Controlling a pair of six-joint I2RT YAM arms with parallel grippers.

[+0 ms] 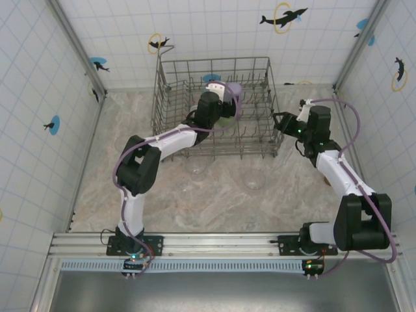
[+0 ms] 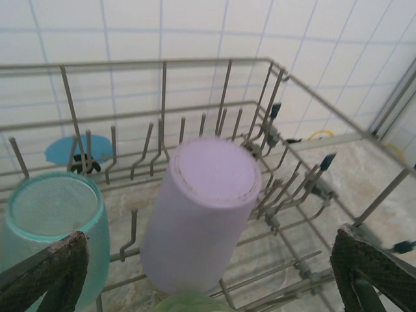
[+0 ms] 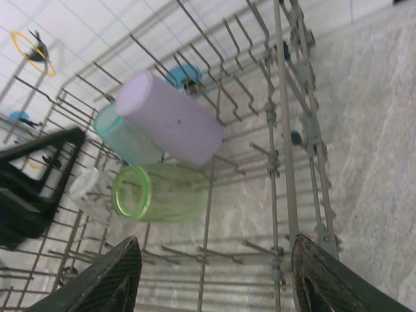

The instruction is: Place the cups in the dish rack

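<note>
Lavender cup leans base-up in the dish rack, just ahead of the left claw, btwn its wide-spread fingers w/o touching. Teal cup is to that claw's left. Right claw, also spread & empty, hovers at the rack's side wall, w/ a light green cup lying ahead of it.

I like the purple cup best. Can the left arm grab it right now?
Probably yes. The left gripper is open, and the lavender cup leans right between its fingers inside the dish rack, nothing in between. The teal cup sits close beside, so a finger might bump it.
</note>
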